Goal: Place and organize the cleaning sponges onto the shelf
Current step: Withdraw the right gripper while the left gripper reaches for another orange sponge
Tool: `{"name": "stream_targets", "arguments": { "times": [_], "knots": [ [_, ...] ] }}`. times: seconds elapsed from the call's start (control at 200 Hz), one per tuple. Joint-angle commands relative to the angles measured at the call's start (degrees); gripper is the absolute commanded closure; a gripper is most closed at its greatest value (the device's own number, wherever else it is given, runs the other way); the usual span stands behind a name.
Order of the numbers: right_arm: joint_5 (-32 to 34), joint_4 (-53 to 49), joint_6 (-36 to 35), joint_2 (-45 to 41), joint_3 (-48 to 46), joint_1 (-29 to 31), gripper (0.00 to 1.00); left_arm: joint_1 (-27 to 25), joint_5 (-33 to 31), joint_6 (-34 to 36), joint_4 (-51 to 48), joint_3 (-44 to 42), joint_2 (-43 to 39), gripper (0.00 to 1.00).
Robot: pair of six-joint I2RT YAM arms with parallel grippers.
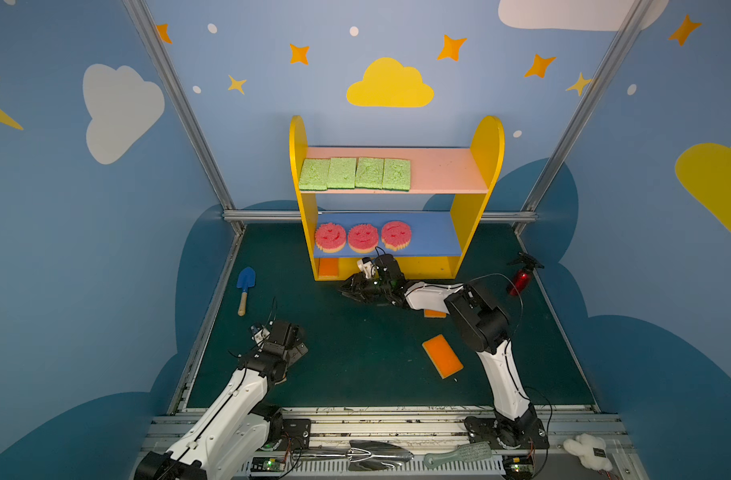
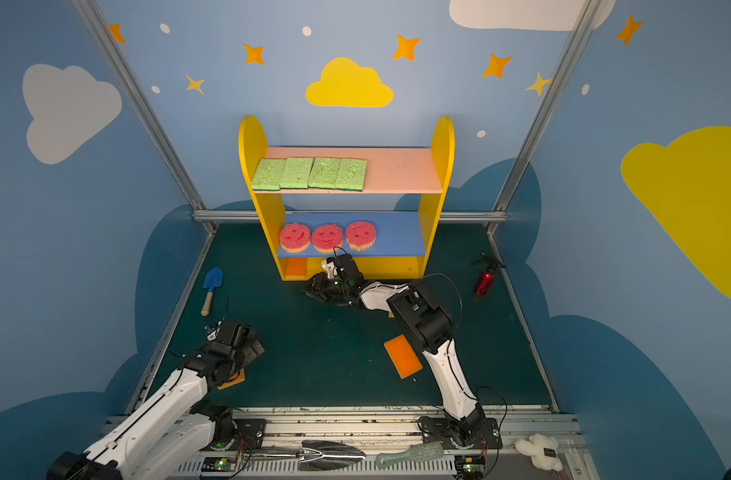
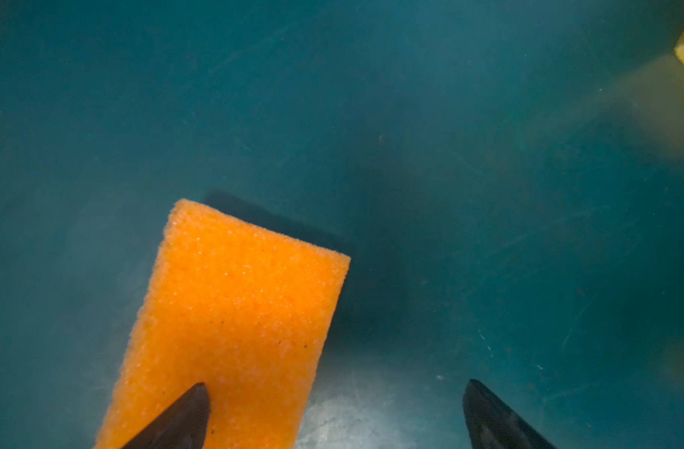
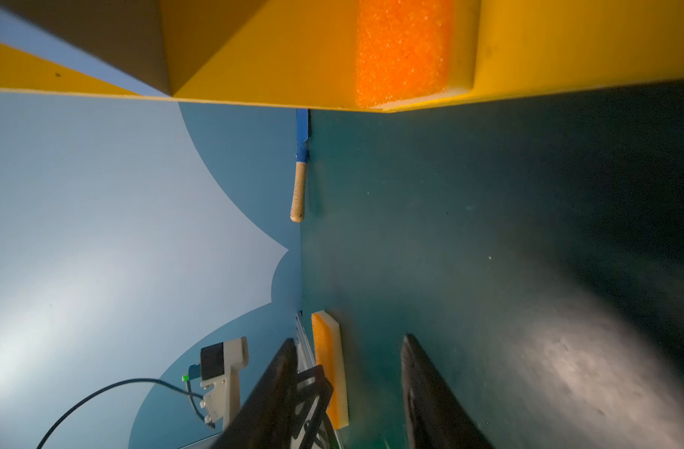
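Observation:
The shelf (image 1: 486,166) stands at the back. Several green sponges (image 1: 355,173) lie in a row on its pink top board, and three pink smiley sponges (image 1: 363,238) on the blue middle board. One orange sponge (image 1: 328,268) (image 4: 404,50) lies at the left end of the yellow base. My right gripper (image 1: 347,290) (image 4: 349,340) is low on the table just before the base, open and empty. Loose orange sponges: one mid-table (image 1: 441,356), one half hidden under my right arm (image 1: 434,313). My left gripper (image 2: 247,347) (image 3: 337,386) is open above a third (image 3: 239,311), one fingertip (image 3: 196,408) over it.
A blue trowel (image 1: 244,286) with a wooden handle lies by the left wall. A red spray bottle (image 1: 521,278) stands near the right wall. On the front rail lie a metal trowel (image 1: 372,453), a brush (image 1: 459,454) and a white plush (image 1: 588,451).

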Motion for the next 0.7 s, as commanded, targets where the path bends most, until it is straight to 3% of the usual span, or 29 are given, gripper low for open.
{"name": "stream_targets", "arguments": {
  "times": [0.0, 0.3, 0.691],
  "knots": [
    [-0.94, 5.76, -0.29, -5.05, -2.00, -1.26, 0.56, 0.07, 6.52, 0.89, 6.71, -2.52, 0.22, 0.00],
    [-1.91, 6.57, -1.47, -15.69, -12.89, -4.76, 0.56, -0.96, 21.00, 4.93, 29.51, -7.08, 7.89, 0.00],
    [-2.83, 3.37, -4.62, -30.85, -30.73, -13.61, 0.56, -19.79, 17.97, 1.32, 45.02, 6.63, 33.74, 0.01]
  ]
}}
